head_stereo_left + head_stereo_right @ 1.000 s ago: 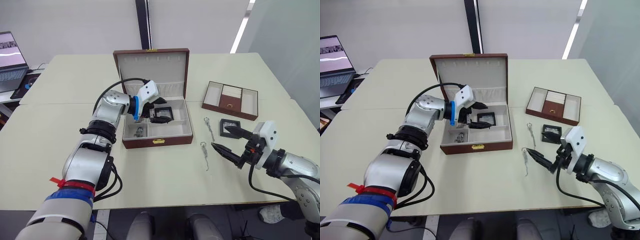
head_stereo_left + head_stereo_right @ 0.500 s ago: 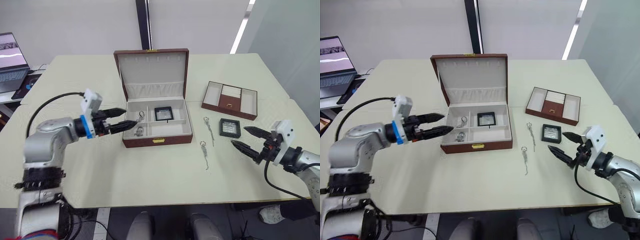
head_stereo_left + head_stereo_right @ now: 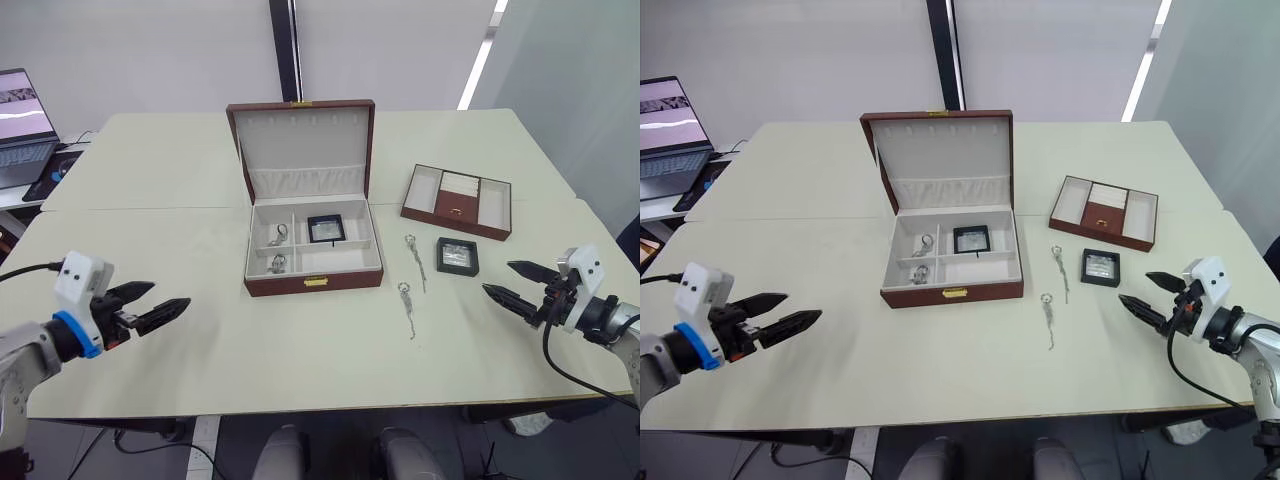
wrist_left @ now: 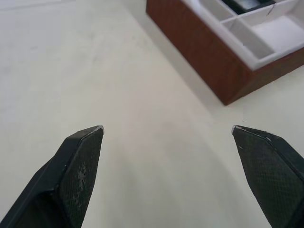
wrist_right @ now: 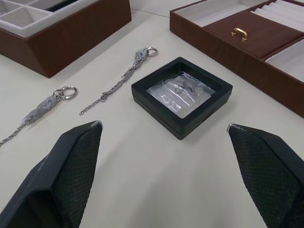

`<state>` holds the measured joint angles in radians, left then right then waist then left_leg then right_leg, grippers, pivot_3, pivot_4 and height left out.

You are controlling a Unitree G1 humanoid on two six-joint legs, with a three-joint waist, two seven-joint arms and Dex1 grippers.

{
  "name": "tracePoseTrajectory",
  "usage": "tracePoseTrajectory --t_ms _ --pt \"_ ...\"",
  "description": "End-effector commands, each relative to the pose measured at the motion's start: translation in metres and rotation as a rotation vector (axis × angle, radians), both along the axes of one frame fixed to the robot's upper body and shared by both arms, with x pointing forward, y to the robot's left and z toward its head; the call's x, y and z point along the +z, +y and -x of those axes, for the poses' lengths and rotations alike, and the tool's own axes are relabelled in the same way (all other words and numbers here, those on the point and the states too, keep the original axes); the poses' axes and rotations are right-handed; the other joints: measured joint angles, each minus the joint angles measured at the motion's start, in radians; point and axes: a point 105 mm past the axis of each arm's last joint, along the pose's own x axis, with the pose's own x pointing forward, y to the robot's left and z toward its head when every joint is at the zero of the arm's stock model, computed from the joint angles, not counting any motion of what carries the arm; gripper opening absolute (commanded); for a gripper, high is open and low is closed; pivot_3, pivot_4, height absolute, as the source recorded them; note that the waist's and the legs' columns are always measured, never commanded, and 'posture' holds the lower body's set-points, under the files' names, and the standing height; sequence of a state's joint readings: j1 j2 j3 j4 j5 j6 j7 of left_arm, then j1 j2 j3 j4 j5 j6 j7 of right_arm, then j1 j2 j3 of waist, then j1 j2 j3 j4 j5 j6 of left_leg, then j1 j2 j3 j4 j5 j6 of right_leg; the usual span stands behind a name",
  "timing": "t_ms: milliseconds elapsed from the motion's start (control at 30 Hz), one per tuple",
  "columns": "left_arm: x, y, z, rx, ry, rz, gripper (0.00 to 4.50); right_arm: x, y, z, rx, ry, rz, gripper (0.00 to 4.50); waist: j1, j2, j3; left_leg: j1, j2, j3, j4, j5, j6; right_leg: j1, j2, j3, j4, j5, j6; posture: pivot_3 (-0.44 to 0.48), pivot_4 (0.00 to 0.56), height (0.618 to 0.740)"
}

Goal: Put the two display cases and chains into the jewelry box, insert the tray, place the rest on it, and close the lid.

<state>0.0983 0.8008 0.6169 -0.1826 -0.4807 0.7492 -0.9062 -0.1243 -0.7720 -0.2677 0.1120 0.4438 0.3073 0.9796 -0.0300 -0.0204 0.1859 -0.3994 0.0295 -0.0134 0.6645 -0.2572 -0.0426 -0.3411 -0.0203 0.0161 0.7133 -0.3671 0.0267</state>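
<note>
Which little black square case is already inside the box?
The black square display case in the open brown jewelry box; the other black square display case lies on the table beside the chains.

Jewelry box [image 3: 312,240] open — one display case [image 3: 326,228] inside

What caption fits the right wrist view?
Open right gripper faces a black display case and two chains on the table, between jewelry box and tray.

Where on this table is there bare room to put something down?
Bare: the table left of the box, and the front edge. Crowded: right of the box, with two chains, a case and the tray.
</note>
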Motion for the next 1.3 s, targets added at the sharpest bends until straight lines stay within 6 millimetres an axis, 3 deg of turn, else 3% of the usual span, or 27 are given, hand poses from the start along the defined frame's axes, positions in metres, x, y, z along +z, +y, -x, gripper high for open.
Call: tracePoseTrajectory --t_ms 33,233,867,1000,1167,1300 --pt "0.003 0.013 0.009 0.059 -0.033 -0.031 4.48 0.007 -0.004 -0.004 0.009 -0.034 0.032 4.50 0.000 0.000 0.000 0.000 0.000 0.000 0.000 0.000 0.000 0.000 0.000 0.000 0.000 0.000 0.000 0.000 0.150 0.740" --pt "-0.012 0.023 0.017 0.101 -0.012 -0.053 4.48 0.006 -0.006 -0.006 0.009 -0.031 0.029 4.50 0.000 0.000 0.000 0.000 0.000 0.000 0.000 0.000 0.000 0.000 0.000 0.000 0.000 0.000 0.000 0.000 0.150 0.740" --pt "-0.012 0.014 0.012 0.053 -0.004 -0.065 4.48 0.013 -0.005 -0.001 0.030 -0.040 0.043 4.50 0.000 0.000 0.000 0.000 0.000 0.000 -0.001 0.000 0.000 0.000 -0.001 0.000 0.000 0.000 0.000 0.000 0.150 0.740" --pt "-0.001 -0.004 0.004 -0.029 -0.038 -0.064 4.48 0.027 0.011 0.002 0.116 -0.035 0.060 4.50 0.000 0.000 0.000 0.000 0.000 0.000 -0.001 0.000 0.000 0.000 -0.001 0.000 0.000 0.000 0.000 0.000 0.150 0.740" --pt "0.020 -0.048 -0.008 -0.193 -0.123 -0.066 4.48 0.043 0.030 0.001 0.209 -0.017 0.131 4.50 0.000 0.000 0.000 0.000 0.000 0.000 -0.001 0.000 0.000 0.001 -0.001 0.000 -0.001 0.000 0.000 0.000 0.150 0.740" --pt "0.027 -0.087 -0.011 -0.331 -0.226 -0.067 4.48 0.044 0.040 -0.001 0.270 0.060 0.211 4.50 0.000 0.000 0.000 0.000 0.000 0.000 -0.002 0.000 0.000 0.000 0.000 0.000 -0.002 0.000 0.000 0.000 0.150 0.740"
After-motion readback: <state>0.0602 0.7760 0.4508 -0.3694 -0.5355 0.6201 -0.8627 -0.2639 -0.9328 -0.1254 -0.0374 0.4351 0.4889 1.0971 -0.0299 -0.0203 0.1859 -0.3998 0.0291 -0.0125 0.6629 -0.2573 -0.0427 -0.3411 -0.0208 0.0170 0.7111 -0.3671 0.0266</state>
